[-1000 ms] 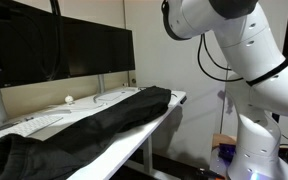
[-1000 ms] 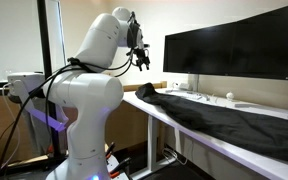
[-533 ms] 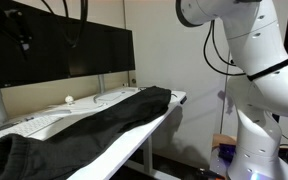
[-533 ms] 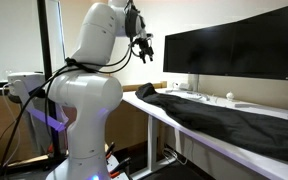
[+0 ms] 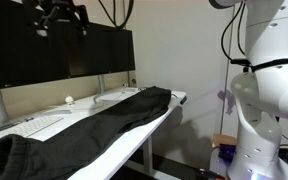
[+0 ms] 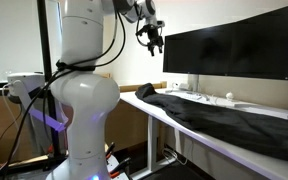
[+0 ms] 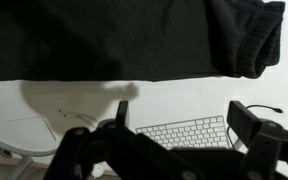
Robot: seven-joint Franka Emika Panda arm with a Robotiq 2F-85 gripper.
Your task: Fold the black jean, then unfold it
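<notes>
Fingers (image 7: 248, 120) spread, high above black jean (image 5: 94, 125) on desk (image 5: 176, 97); keyboard (image 7: 184, 132), monitors (image 5: 94, 50), perhaps a mouse (image 5: 69, 99) beside.

The arm (image 6: 84, 95) is built of glossy white, rounded shells, swelling like stacked drums, with thin black bands (image 5: 268, 68) marking the joints. Slack black cables (image 6: 116, 45) loop along its upper links. Low on the white pedestal a violet-blue light (image 5: 224, 152) glows against the casing in both exterior views. The gripper (image 6: 154, 42) is matte black and angular, and its blocky fingers (image 7: 246, 120) show as dark, hard-edged shapes in the wrist view.
</notes>
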